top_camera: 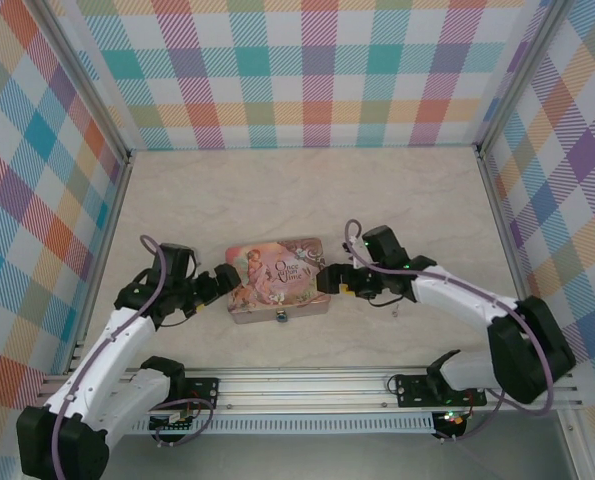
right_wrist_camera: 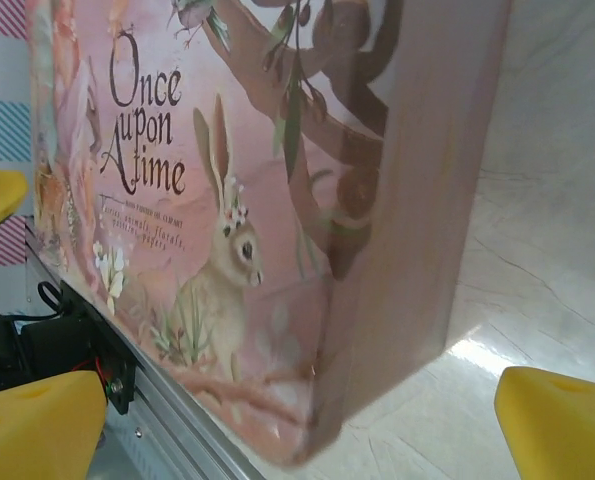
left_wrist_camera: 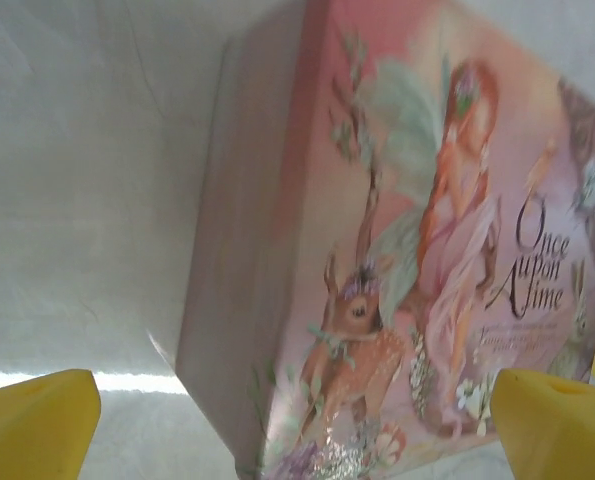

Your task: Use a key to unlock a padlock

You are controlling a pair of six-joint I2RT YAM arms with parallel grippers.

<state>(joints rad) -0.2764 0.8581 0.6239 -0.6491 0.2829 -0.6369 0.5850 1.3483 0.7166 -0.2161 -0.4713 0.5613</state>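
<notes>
Pink tin (top_camera: 277, 278) with fairy-and-deer artwork and "Once upon a time" lettering lies flat on the pale marbled table (top_camera: 277, 200), lid up, long sides running left-right. Padlock (top_camera: 282, 318) sits at the tin's near long side, about mid-length, touching that side. It has a small bluish body; the shackle is too small to make out from above. Left hand (top_camera: 215, 288) is just beside the tin's left short end, jaws spread wide, gripping nothing. Right hand (top_camera: 333, 281) is just beside the tin's right short end, also spread wide and gripping nothing. Both hands point in toward the tin from opposite ends. In the left wrist view, the left hand's yellow pads (left_wrist_camera: 37, 425) sit in the bottom corners, and the tin's left end wall and deer corner stand between and beyond them; can't tell whether a pad touches the tin. In the right wrist view, the right hand's yellow pads (right_wrist_camera: 562, 420) are likewise in the bottom corners, with the tin's rabbit corner and right end wall between them; contact also unclear. Silver rail (top_camera: 307, 385) runs along the table edge on the tin's near side. Pastel checked panels (top_camera: 317, 70) stand behind the tin and to both its sides.
</notes>
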